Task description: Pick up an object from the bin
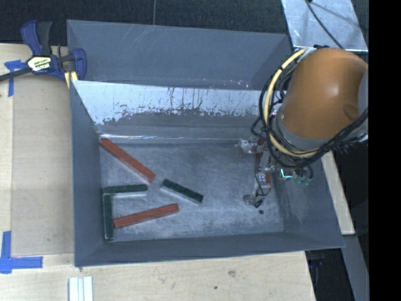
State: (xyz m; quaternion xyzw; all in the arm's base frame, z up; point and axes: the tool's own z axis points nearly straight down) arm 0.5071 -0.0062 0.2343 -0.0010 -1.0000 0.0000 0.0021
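Observation:
My gripper (257, 200) hangs low over the bin floor near the right wall. The nearest other thing is a short dark green bar with a pale end (182, 190), lying well to its left. Just below and left of that bar lies a red bar (146, 216), tilted slightly. A red bar shows between the gripper's tips.
More bars lie at the bin's left: a long red one (126, 158) set diagonally, a dark green one (125, 189) lying flat, and another dark green one (108, 216) pointing toward the front wall. The arm's orange dome and cables overhang the right wall.

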